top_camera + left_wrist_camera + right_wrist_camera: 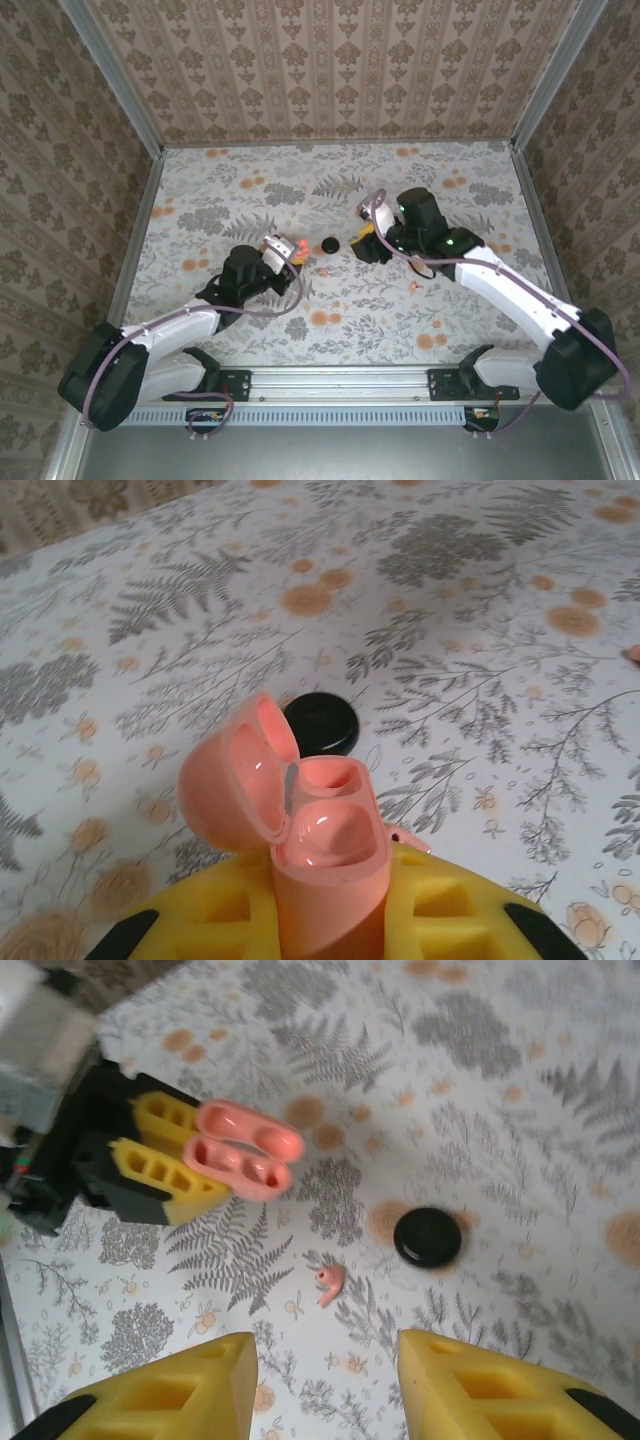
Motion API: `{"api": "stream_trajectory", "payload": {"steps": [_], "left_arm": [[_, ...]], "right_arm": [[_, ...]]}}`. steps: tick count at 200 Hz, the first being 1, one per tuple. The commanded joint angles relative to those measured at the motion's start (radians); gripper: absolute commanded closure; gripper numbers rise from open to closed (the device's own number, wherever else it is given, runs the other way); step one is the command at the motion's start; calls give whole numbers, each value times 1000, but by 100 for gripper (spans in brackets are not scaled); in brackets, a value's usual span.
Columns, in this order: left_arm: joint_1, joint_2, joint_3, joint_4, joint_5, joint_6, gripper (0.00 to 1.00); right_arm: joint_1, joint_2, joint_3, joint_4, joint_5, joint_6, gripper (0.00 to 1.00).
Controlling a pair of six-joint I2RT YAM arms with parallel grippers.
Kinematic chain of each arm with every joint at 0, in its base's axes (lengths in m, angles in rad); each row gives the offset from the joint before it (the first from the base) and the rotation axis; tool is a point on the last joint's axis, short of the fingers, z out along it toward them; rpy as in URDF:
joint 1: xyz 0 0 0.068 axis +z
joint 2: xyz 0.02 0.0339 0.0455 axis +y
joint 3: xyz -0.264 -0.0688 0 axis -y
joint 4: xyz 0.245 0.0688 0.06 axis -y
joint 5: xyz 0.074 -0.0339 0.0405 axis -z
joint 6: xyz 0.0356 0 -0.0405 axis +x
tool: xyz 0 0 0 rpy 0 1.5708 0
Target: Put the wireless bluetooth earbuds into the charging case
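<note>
While in left tool (330,900) pinch, charging case (325,830) lengthwise, mouth outward; right tool (325,1350) spread.

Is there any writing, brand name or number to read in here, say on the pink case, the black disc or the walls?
No text can be read anywhere.
The charging case is plain pink, with no logo showing.
The black disc is bare.
The earbud is too small to show any mark.
The tablecloth and wallpaper carry only leaf and flower patterns.
</note>
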Motion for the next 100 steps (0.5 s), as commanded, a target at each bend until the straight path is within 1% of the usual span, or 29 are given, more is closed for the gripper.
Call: {"api": "stream_trajectory", "payload": {"steps": [1, 11, 34, 67, 100], "left_arm": [[18, -49, -22, 7, -55, -54, 81], [26, -58, -22, -24, -88, -60, 81], [50, -78, -34, -63, -153, -86, 81], [76, -120, -63, -75, -178, -113, 81], [89, -168, -67, -118, -192, -112, 82]], "right_arm": [[26, 123, 105, -167, 88, 136, 57], [39, 190, 151, -201, 104, 154, 56], [77, 302, 226, -215, 102, 201, 55], [127, 453, 335, -267, 131, 276, 50], [152, 594, 434, -326, 161, 317, 47]]}}
